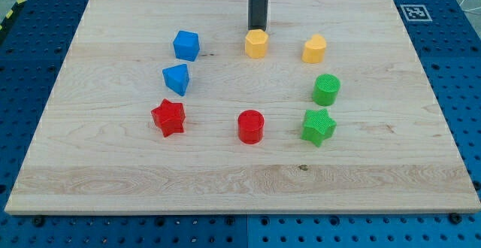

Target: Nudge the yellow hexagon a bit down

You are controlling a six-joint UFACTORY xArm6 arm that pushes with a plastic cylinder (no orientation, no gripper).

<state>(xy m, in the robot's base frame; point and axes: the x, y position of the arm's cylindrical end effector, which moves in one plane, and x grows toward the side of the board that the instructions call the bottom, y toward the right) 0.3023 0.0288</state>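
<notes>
Directly above the yellow hexagon [256, 43]: my tip [258, 29], touching its top edge; no gripper, nothing grasped.
Recommended: short, centred downward push.

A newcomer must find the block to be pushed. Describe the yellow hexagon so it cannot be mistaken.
On the wooden board, blocks form a rough ring. At the ring's top sit two yellow blocks; the yellow hexagon is the one on the view's left. Only it has my tip just above it, unlike the other yellow block.
</notes>
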